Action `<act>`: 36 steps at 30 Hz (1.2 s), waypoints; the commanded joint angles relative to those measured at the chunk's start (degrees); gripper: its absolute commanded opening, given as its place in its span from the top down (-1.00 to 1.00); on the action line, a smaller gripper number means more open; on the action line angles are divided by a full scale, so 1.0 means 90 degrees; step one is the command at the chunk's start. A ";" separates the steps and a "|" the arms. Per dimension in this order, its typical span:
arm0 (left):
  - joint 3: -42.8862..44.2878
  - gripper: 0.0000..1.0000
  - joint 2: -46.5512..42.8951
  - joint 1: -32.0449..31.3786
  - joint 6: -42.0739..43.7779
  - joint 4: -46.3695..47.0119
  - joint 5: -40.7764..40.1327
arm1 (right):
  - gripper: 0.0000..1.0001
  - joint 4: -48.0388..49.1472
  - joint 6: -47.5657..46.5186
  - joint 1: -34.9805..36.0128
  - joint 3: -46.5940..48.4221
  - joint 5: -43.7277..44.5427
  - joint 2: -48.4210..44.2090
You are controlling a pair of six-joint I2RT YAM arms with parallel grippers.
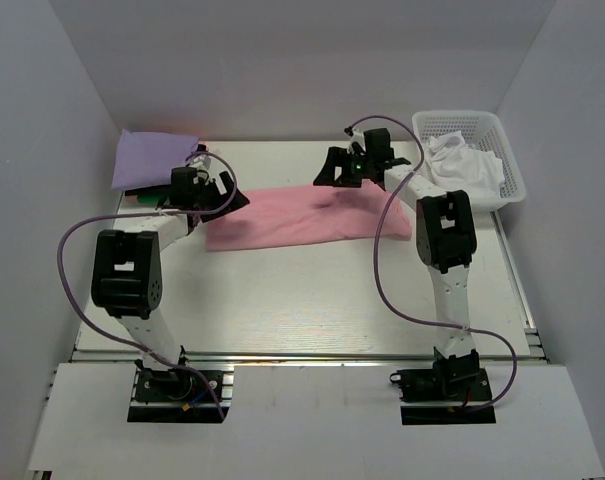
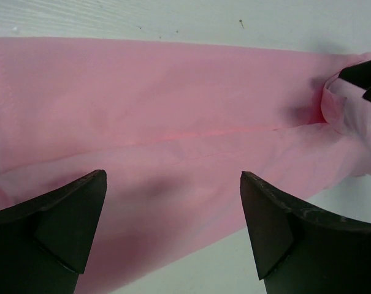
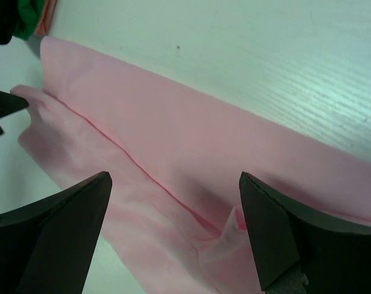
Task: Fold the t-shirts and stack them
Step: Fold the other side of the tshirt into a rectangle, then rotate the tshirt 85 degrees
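A pink t-shirt (image 1: 302, 216) lies folded into a long strip across the middle of the table. My left gripper (image 1: 232, 197) is open just above its left end; the cloth fills the left wrist view (image 2: 173, 110). My right gripper (image 1: 330, 172) is open above the strip's far edge, right of centre; a fold line and a small raised flap show in the right wrist view (image 3: 173, 165). A lavender t-shirt (image 1: 152, 158) lies folded at the back left on top of a stack, with a green shirt's edge (image 1: 134, 199) under it.
A white lattice basket (image 1: 472, 160) with white cloth inside stands at the back right. White walls close in the table on three sides. Bare table lies in front of the pink strip.
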 commanded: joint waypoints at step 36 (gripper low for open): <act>-0.3114 -0.99 -0.2071 -0.3031 0.0775 -0.3782 0.3389 | -0.81 0.0543 0.0437 0.0863 0.2387 -0.0367 0.2033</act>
